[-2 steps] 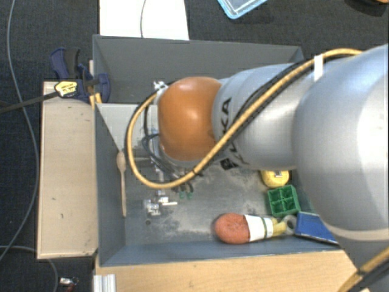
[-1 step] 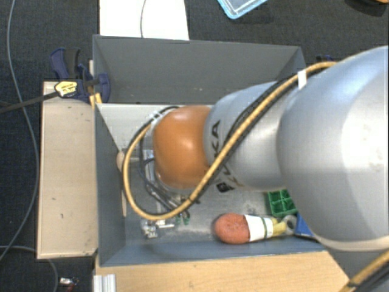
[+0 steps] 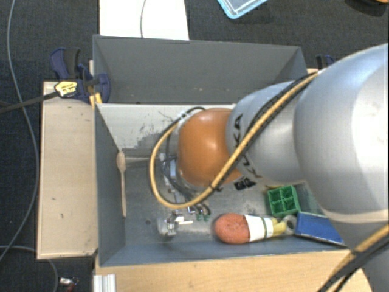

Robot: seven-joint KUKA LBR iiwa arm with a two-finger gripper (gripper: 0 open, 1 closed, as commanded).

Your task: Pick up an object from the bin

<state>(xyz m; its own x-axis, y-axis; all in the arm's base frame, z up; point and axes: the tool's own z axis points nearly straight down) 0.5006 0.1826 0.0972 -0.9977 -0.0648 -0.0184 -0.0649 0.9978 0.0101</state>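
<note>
A two-finger gripper, under the arm's orange cover, hangs low over the bare floor of the grey metal bin, near its front wall. Whether it is apart or together cannot be told. Just to its right lies a reddish-brown egg-shaped lump, matt and speckled, touching a white-and-yellow cylinder. The lump looks light, slightly soft and unlikely to slip. A hold across its narrower middle seems best.

Robotics lab: KUKA arm, grey metal bin
</note>
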